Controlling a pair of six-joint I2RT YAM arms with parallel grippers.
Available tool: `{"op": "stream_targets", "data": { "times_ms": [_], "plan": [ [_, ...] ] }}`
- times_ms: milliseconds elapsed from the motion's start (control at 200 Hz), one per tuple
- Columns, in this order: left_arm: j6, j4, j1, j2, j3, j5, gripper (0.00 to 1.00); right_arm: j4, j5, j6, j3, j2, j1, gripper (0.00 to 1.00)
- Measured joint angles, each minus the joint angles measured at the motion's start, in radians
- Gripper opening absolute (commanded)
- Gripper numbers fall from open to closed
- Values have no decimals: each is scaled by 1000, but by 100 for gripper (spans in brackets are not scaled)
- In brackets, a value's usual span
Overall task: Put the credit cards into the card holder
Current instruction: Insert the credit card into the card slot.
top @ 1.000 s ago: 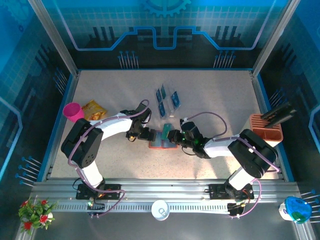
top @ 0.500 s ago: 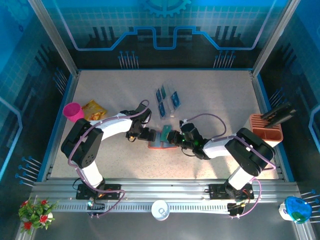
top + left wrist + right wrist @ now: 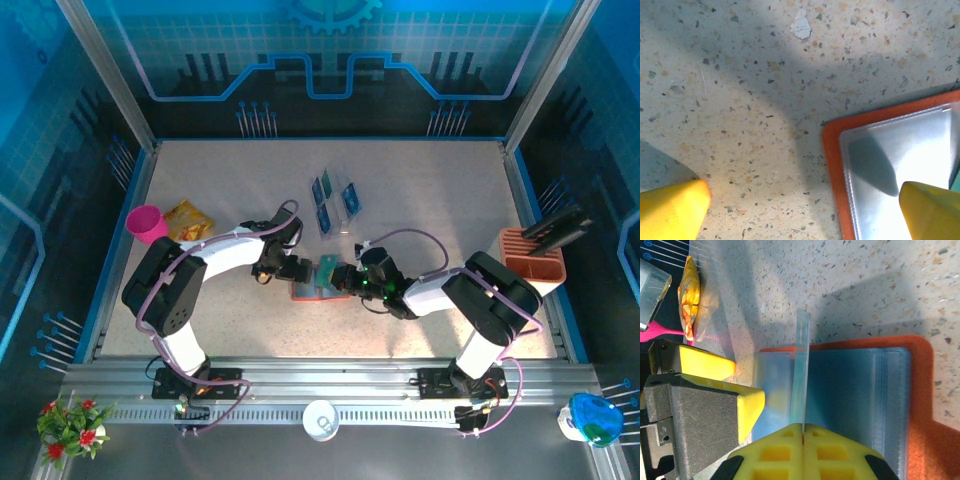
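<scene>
R gripper: clamped on a teal-green card; card held on edge, far end over the grey-blue pockets.
L gripper: spread wide, nothing betw. the fingers; one finger over the clear inner pocket, the other over bare table; contact can't be told.
Card holder: lies open on the table, centre-front, betw. both grippers; orange rim, pockets facing up.
Other cards: blue, by the clear rack, behind the holder and apart from it.
Surroundings: pink cup & yellow snack bag at left; orange slotted box at right edge.
</scene>
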Motion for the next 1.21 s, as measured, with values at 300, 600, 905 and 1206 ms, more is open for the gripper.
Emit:
{"op": "stream_targets", "data": {
  "times_ms": [300, 600, 905, 1206],
  "plan": [
    [-4, -18, 0, -16, 0, 8, 99, 19, -18, 0, 2, 15, 0, 0],
    [-26, -51, 0, -83, -26, 11, 99, 12, -17, 0, 4, 15, 0, 0],
    [-59, -84, 0, -59, -62, -8, 99, -2, -33, -1, 11, 15, 0, 0],
    [-60, -82, 0, -52, -62, -16, 99, 2, -126, -12, 34, 50, -5, 0]
  ]
}}
